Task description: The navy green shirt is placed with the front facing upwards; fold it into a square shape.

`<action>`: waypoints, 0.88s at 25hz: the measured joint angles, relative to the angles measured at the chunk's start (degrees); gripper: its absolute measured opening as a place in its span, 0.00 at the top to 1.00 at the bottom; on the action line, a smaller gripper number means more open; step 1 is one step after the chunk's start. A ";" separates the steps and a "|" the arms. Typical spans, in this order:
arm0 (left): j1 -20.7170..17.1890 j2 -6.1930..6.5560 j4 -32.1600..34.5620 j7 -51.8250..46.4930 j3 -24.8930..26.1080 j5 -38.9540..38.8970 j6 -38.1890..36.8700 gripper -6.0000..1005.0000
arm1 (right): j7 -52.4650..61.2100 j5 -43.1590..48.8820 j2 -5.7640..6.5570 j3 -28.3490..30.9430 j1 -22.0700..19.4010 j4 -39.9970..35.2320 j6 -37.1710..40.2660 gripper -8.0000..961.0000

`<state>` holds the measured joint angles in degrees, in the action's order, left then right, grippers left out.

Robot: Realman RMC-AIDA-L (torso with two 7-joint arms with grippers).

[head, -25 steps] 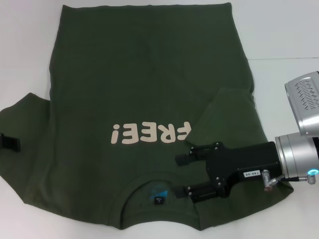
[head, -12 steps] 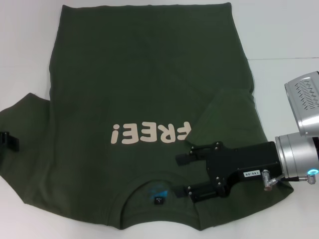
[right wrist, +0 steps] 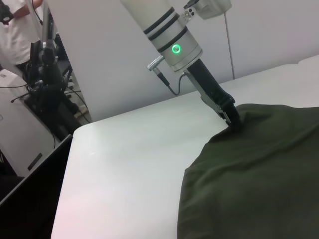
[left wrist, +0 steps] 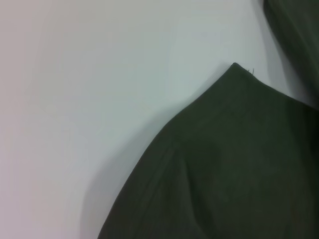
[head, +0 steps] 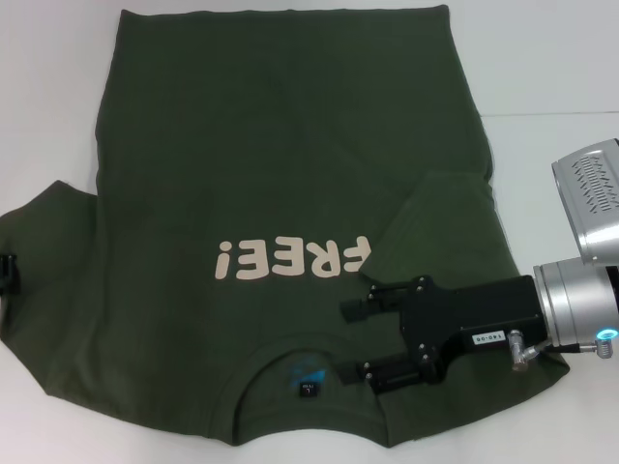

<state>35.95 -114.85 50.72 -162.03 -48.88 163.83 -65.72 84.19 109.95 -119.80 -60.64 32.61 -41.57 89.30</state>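
Observation:
The navy green shirt (head: 290, 145) lies flat on the white table, front up, with the cream "FREE!" lettering (head: 290, 259) and the collar with its blue label (head: 308, 387) at the near side. One sleeve (head: 440, 227) is folded inward over the body. My right gripper (head: 350, 340) stands open just over the chest beside the collar. My left gripper (head: 8, 274) is at the far left edge, on the other sleeve. In the right wrist view the left gripper (right wrist: 232, 121) is closing on that sleeve's edge, where the cloth (right wrist: 259, 174) rises to it. The left wrist view shows only the sleeve corner (left wrist: 234, 169).
The white table (head: 551, 58) extends to the right of the shirt and beyond its hem. In the right wrist view the table edge (right wrist: 70, 149) borders a dark stand with camera gear (right wrist: 47, 84) and a person (right wrist: 20, 25).
My left gripper has slid further left along the sleeve, nearly out of the head view. The right gripper and the shirt body have not moved.

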 joint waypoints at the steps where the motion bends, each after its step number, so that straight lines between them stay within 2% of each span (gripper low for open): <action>1: -0.05 0.02 0.00 0.06 -0.06 0.00 0.02 0.78 | 0.00 0.00 -0.02 0.00 0.00 0.00 0.01 0.13; 2: -0.10 0.04 0.00 0.13 -0.20 0.00 0.05 0.84 | 0.01 0.00 -0.04 0.00 0.00 0.00 0.04 0.13; 13: -0.42 -0.06 0.06 0.57 -0.72 0.00 0.69 0.84 | 0.46 0.00 -0.08 0.00 0.18 0.01 0.33 0.13; 18: -0.44 -0.04 0.09 0.57 -0.71 0.00 1.01 0.93 | 0.46 0.00 -0.08 0.00 0.19 0.37 0.34 0.13; 22: -0.44 0.01 0.09 0.63 -0.69 0.00 1.08 0.93 | 0.46 0.00 -0.08 0.00 0.35 0.54 0.14 0.13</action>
<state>35.51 -114.83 50.80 -161.40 -49.57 163.83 -64.64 84.65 109.95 -119.88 -60.64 32.95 -41.03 89.44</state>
